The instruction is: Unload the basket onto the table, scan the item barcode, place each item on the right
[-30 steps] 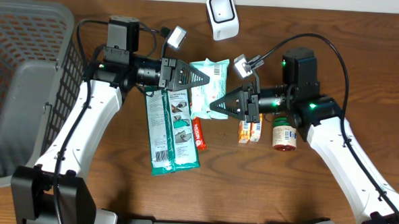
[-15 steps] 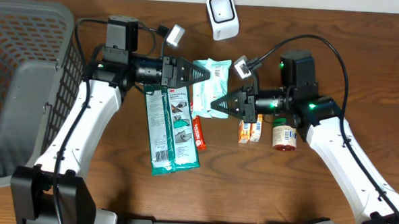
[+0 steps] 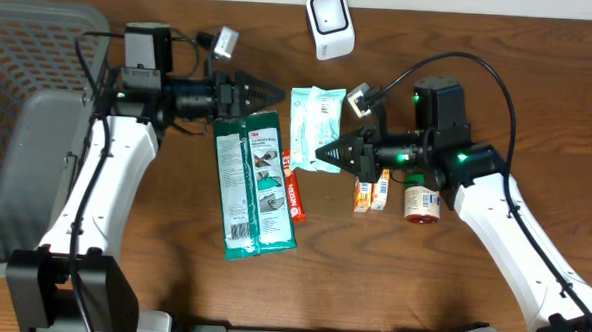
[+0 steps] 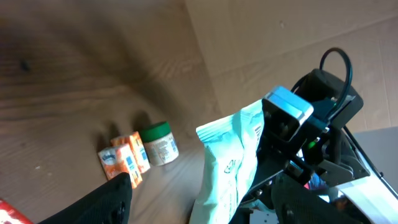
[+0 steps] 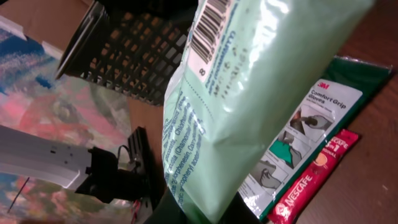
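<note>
The item is a pale green pouch [image 3: 313, 125], held above the table centre. My right gripper [image 3: 321, 155] is shut on its lower edge; in the right wrist view the pouch [image 5: 249, 93] rises from between the fingers and its barcode [image 5: 208, 28] shows near the top. My left gripper [image 3: 275, 92] stands open just left of the pouch, apart from it. In the left wrist view the pouch [image 4: 233, 165] is ahead of the spread fingers [image 4: 112, 199]. A white scanner [image 3: 329, 24] stands at the table's back edge.
A green glove package [image 3: 255, 189] and a red Nescafe stick [image 3: 293, 198] lie flat below the pouch. Two small orange boxes [image 3: 371, 195] and a jar [image 3: 421, 204] sit under the right arm. A dark mesh basket [image 3: 38, 125] fills the left side.
My left gripper has opened, let go of the pouch and drawn back to the left. The right gripper now holds the pouch alone, roughly where it was.
</note>
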